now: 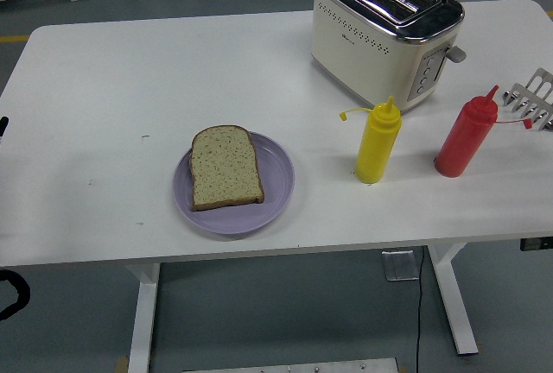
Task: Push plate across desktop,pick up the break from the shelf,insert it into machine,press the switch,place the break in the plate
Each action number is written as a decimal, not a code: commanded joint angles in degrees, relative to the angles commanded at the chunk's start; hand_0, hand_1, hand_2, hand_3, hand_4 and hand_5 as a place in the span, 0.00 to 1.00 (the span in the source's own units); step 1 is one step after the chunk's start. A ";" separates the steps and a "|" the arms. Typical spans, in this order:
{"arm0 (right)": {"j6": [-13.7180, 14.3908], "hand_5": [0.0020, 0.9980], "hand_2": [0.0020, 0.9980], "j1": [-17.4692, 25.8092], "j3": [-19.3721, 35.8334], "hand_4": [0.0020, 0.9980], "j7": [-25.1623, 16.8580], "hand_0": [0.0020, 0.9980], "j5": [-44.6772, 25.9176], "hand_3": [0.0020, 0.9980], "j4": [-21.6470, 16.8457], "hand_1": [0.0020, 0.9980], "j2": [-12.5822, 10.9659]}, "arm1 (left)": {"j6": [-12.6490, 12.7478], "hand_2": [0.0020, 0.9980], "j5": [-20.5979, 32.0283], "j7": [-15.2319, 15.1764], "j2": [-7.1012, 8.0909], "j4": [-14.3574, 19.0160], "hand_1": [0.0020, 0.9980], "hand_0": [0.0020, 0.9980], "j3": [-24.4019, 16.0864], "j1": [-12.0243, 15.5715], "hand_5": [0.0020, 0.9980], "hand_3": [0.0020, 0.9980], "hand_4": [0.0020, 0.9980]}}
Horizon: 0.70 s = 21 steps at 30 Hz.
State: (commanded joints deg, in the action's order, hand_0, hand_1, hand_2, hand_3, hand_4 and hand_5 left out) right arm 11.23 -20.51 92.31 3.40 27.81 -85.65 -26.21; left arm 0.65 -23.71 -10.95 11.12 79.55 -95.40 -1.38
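A slice of brown bread (226, 168) lies flat on the lilac plate (278, 183) at the table's middle front. The cream and chrome toaster (380, 32) stands at the back right; both slots look empty and its side lever (455, 53) sticks out to the right. A metal toast rack (533, 102) shows at the right edge with no bread in it. Only a thin black sliver of my left arm (3, 124) shows at the left edge. My right arm is out of the picture.
A yellow squeeze bottle (378, 142) and a red squeeze bottle (467, 135) stand in front of the toaster, between plate and rack. The white table (112, 79) stretches bare to the left. Feet of people show at the top edge.
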 joint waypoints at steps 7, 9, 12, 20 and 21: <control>-1.13 0.55 0.80 7.79 3.53 0.44 0.09 0.83 -3.18 0.78 -1.45 0.79 2.49 | -0.01 0.92 -0.03 0.04 0.00 -0.02 0.86 0.82 0.13 -0.06 1.00 0.85 0.65; -1.32 0.55 0.80 9.22 4.22 0.44 0.17 0.83 -3.52 0.78 -1.71 0.79 3.29 | -0.01 0.92 -0.04 0.05 -0.01 -0.03 0.86 0.82 0.19 -0.05 1.00 0.85 0.65; -1.67 0.55 0.80 10.95 5.19 0.44 0.30 0.83 -3.82 0.78 -1.92 0.79 4.51 | -0.02 0.92 -0.06 0.06 -0.05 -0.01 0.86 0.82 0.28 -0.04 1.00 0.85 0.65; -2.28 0.54 0.80 14.34 7.39 0.45 0.37 0.82 -3.84 0.78 -1.92 0.79 7.09 | -0.01 0.92 -0.08 0.06 -0.07 -0.01 0.86 0.82 0.57 0.06 1.00 0.85 0.65; -2.34 0.54 0.80 14.75 7.75 0.45 0.28 0.82 -3.71 0.78 -1.87 0.79 7.48 | 0.00 0.92 -0.08 0.05 -0.07 -0.01 0.86 0.82 0.61 0.09 1.00 0.85 0.65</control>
State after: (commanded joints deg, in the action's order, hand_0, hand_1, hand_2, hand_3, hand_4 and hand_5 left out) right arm 8.89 -5.77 100.06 3.68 24.10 -87.52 -18.72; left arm 0.65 -23.79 -10.90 11.05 79.54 -94.79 -1.29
